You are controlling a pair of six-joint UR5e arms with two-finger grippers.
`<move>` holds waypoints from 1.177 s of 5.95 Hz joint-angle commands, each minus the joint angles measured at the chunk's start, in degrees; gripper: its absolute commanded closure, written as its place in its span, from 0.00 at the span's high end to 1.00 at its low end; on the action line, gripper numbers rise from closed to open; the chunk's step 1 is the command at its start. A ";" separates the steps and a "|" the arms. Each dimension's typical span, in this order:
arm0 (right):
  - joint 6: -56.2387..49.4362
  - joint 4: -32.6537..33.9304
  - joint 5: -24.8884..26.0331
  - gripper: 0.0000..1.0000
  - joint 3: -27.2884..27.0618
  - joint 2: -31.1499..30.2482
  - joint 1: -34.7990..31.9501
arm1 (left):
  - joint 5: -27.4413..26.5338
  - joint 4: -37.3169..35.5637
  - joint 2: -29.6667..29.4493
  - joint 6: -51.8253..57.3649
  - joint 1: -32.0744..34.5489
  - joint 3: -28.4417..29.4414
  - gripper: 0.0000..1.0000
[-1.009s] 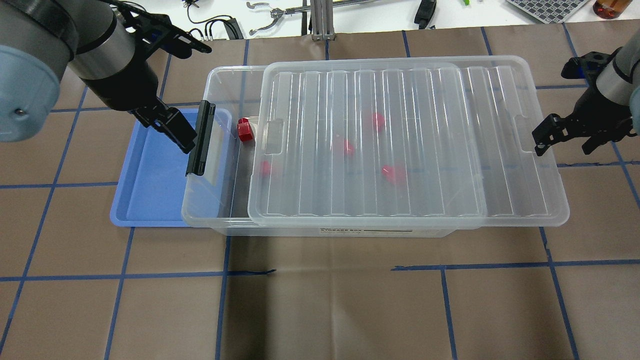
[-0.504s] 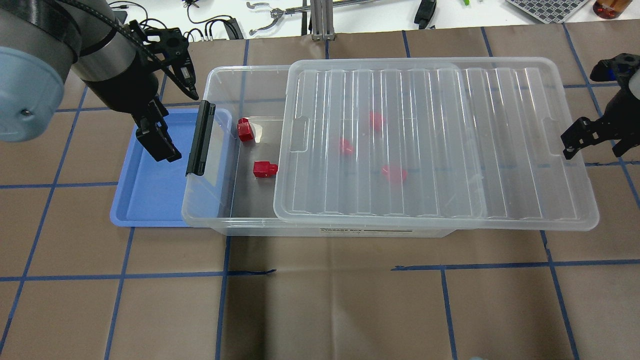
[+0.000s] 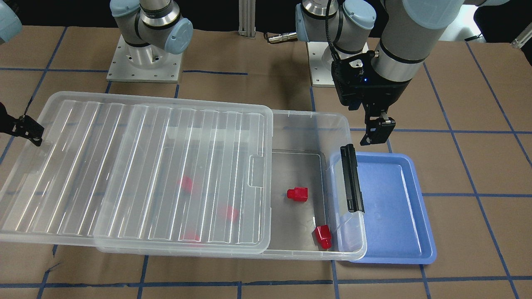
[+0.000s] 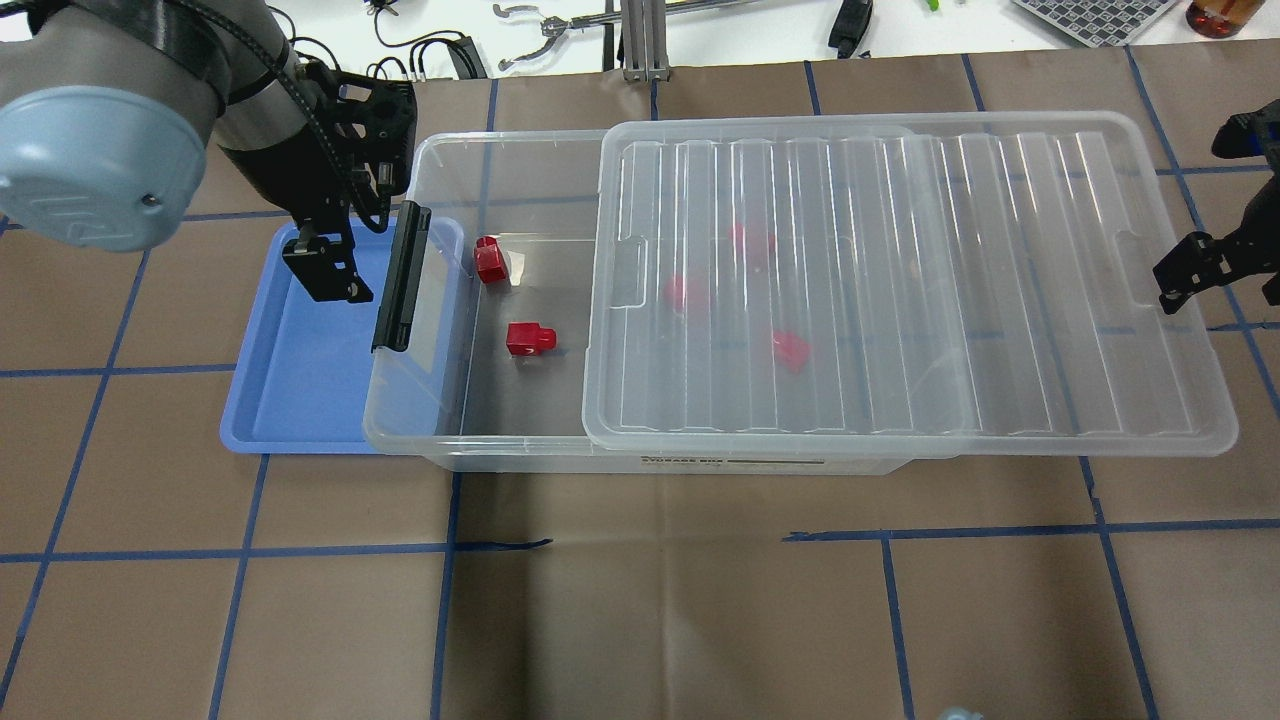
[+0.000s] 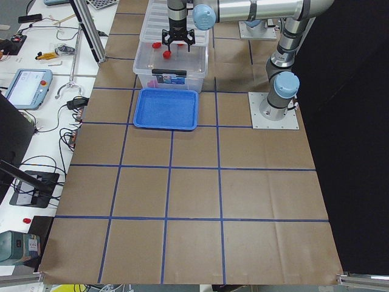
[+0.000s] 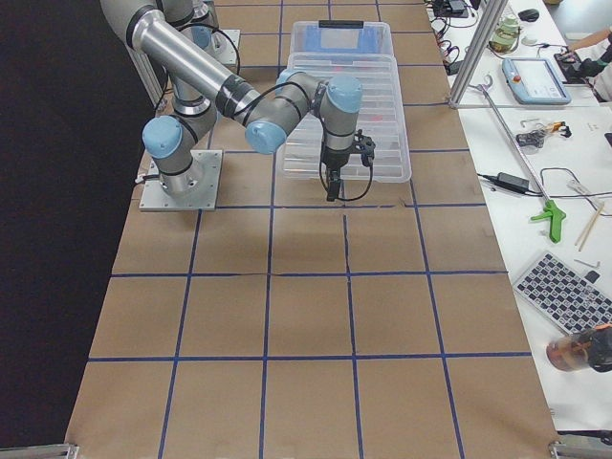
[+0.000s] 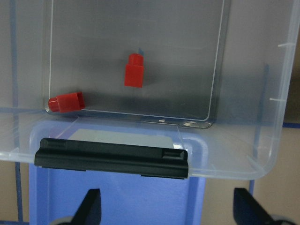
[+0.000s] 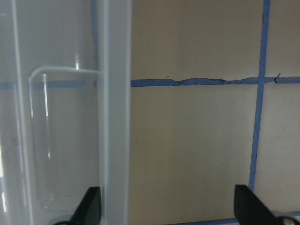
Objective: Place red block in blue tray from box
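**Left arm poised to reach into the uncovered end of the box**

The left gripper (image 4: 325, 275) hangs over the blue tray (image 4: 290, 390), fingers spread wide and holding nothing. Just past it, the black latch bar (image 4: 400, 280) caps the near end of the box (image 4: 520, 455). Beyond, on the uncovered floor, one red block (image 7: 134, 71) lies free of the walls, while a second block (image 7: 65, 101) sits tucked in a corner. The free one looks the better pick: clear latch and rim first, descend straight, and close across the cube body, not the stub. Farther on, the lid (image 4: 900, 290) covers what seem to be three more blocks. At its far end the right gripper (image 4: 1195, 270) is spread about the rim; contact is unclear.
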State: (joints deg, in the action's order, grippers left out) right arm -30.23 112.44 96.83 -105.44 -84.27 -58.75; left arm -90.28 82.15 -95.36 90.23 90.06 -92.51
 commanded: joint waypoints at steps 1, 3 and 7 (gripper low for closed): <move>-0.01 -0.02 0.11 1.00 -0.03 -0.01 1.27 | 0.54 -3.83 -3.42 1.79 3.16 -0.56 0.98; 0.96 -1.16 0.20 1.00 0.93 -1.85 1.09 | 1.07 -9.43 -9.46 1.79 5.91 -1.44 0.97; 17.16 -19.73 -0.59 1.00 15.12 -4.76 -9.94 | 3.09 -28.69 -18.71 1.97 6.00 -12.59 0.97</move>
State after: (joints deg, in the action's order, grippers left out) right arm -19.20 99.54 96.35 -95.40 -88.93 -64.38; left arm -87.62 56.09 -112.08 92.14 96.12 -103.26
